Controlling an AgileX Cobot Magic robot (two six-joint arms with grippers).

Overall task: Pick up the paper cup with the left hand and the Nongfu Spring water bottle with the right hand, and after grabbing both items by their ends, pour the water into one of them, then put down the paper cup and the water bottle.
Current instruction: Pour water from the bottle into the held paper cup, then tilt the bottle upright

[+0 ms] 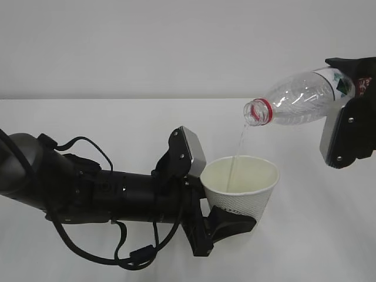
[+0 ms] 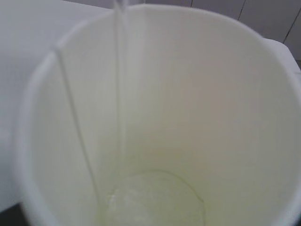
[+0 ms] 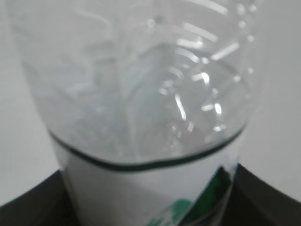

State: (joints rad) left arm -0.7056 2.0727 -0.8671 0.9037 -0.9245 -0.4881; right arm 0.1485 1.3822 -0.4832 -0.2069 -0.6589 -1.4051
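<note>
My left gripper (image 1: 226,205) is shut on the lower part of the white paper cup (image 1: 244,188) and holds it upright above the table. At the upper right, my right gripper (image 1: 351,111) is shut on the base end of the clear Nongfu Spring water bottle (image 1: 299,100). The bottle is tilted with its uncapped, red-ringed mouth (image 1: 257,111) down and to the left, over the cup. A thin stream of water (image 1: 239,147) falls into the cup. The left wrist view looks into the cup (image 2: 197,94): the stream (image 2: 121,70) runs down to a shallow pool (image 2: 155,202). The bottle (image 3: 141,84) fills the right wrist view.
A white table (image 1: 88,123) lies under both arms, with a plain pale wall (image 1: 147,47) behind it. The left arm's black body and looping cables (image 1: 88,194) stretch across the lower left.
</note>
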